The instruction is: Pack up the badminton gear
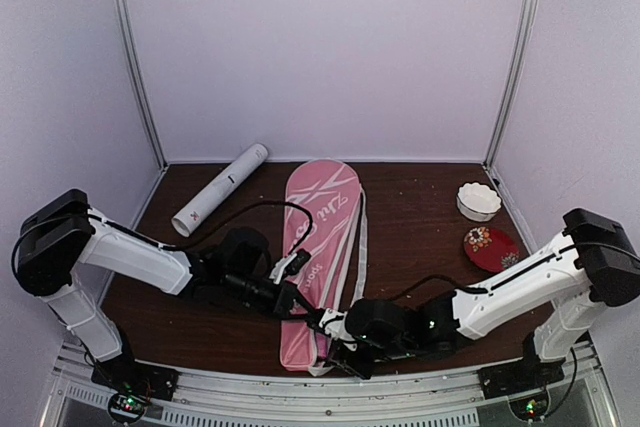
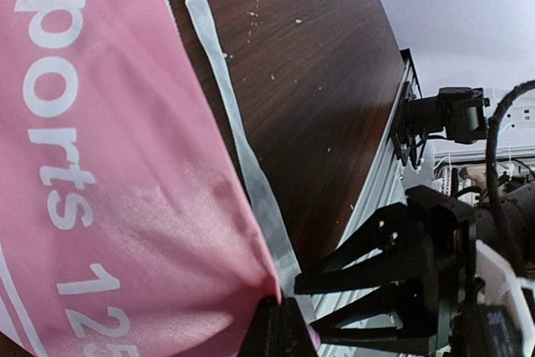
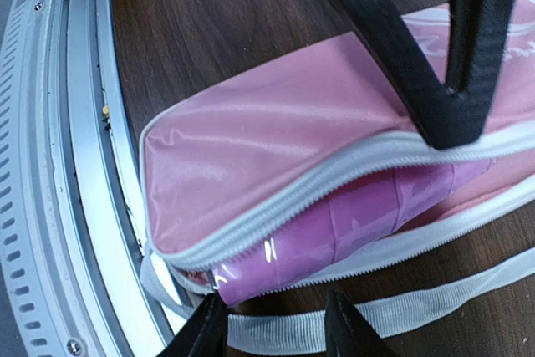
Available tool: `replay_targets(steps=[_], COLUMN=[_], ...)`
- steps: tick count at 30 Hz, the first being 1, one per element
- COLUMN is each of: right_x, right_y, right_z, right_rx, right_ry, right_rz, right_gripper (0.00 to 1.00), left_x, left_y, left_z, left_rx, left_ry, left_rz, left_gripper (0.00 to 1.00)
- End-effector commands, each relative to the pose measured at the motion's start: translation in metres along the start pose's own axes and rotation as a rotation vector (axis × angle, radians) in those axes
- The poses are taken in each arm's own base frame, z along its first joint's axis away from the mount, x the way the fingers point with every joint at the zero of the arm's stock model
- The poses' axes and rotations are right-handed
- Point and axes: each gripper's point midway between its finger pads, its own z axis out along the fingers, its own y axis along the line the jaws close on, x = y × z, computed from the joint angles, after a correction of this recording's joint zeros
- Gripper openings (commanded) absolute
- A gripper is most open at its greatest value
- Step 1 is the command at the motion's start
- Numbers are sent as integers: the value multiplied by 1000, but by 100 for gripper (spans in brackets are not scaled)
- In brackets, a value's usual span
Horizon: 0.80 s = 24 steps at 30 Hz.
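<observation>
The pink cover (image 1: pixel 322 237) with white stripes lies lengthwise mid-table, its zipper open at the near end. A pink racquet handle (image 3: pixel 334 232) pokes out of that opening; the rest of the racquets is hidden inside. My left gripper (image 2: pixel 280 319) is shut on the edge of the cover's upper flap (image 2: pixel 125 206). My right gripper (image 3: pixel 276 332) is open just in front of the handle end, over the white strap (image 3: pixel 401 311). The white tube (image 1: pixel 220 189) lies at the back left. A small white bowl stands at the back right.
A small red patterned dish (image 1: pixel 492 247) sits on the right near my right arm. The table's metal front rail (image 3: pixel 84 165) runs right beside the cover's near end. My two grippers are close together at the front middle (image 1: pixel 320 322).
</observation>
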Motion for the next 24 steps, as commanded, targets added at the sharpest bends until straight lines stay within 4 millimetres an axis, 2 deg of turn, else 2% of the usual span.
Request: replay_targets(steps=[1, 5, 8, 17, 19, 24], right_x=[2, 1, -4, -36, -42, -38], right_y=[-12, -12, -9, 6, 9, 8], right_z=[-15, -14, -6, 9, 12, 23], right_rx=[-11, -70, -86, -140, -149, -134], right_ry=[-33, -46, -49, -91, -101, -68], right_rz=[104, 153, 144, 118, 109, 86], right_gripper=[42, 33, 21, 2, 0, 0], left_x=[3, 1, -2, -3, -2, -1], left_y=[-5, -6, -10, -18, -18, -18], left_z=[-2, -1, -2, -3, -3, -1], left_rx=[-3, -7, 4, 44, 49, 63], left_ry=[10, 9, 5, -4, -4, -2], left_rz=[53, 64, 71, 74, 69, 56], left_gripper=[0, 0, 0, 0, 0, 0])
